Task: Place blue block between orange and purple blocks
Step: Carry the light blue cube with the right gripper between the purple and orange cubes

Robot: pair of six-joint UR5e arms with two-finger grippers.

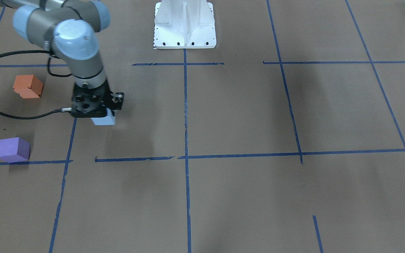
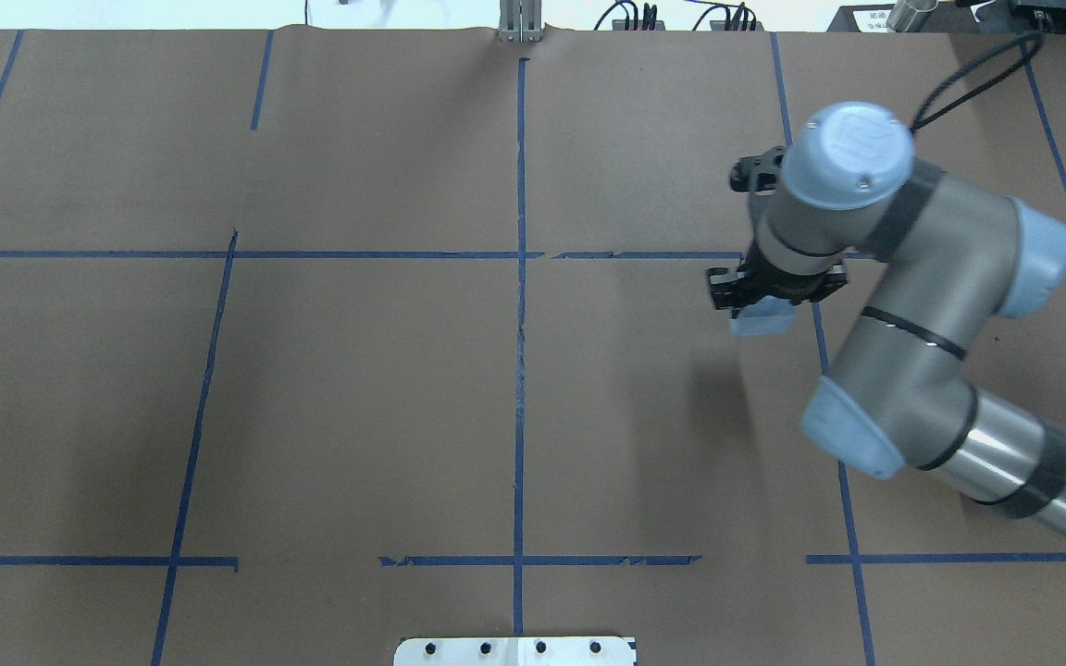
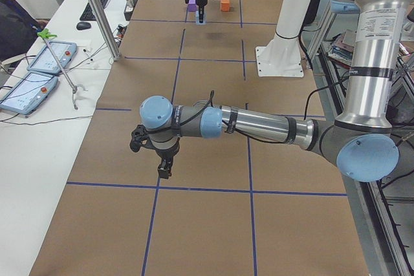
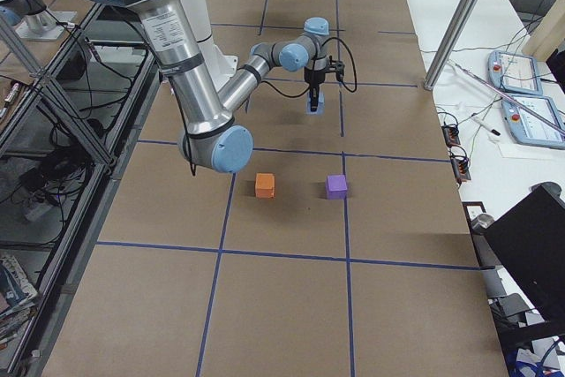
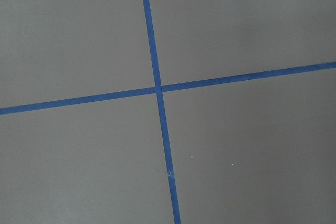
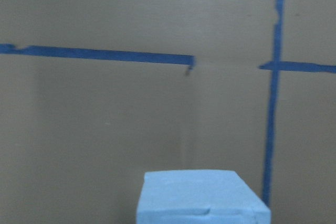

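Note:
The light blue block (image 1: 104, 120) hangs a little above the table in my right gripper (image 1: 101, 115), which is shut on it. It fills the bottom of the right wrist view (image 6: 202, 198). The orange block (image 1: 28, 86) and the purple block (image 1: 13, 149) sit apart on the brown table, further out to my right than the gripper. In the exterior right view the orange block (image 4: 265, 184) and purple block (image 4: 336, 186) lie side by side, with the blue block (image 4: 315, 103) beyond them. My left gripper (image 3: 163, 169) hovers over the table's other end; I cannot tell whether it is open.
Blue tape lines (image 1: 185, 116) divide the table into squares. The white robot base (image 1: 185, 24) stands at the table's middle edge. A black cable (image 1: 16, 114) loops beside the right arm. A side table with tablets (image 3: 39, 69) and a seated person (image 3: 16, 11) are beyond the table.

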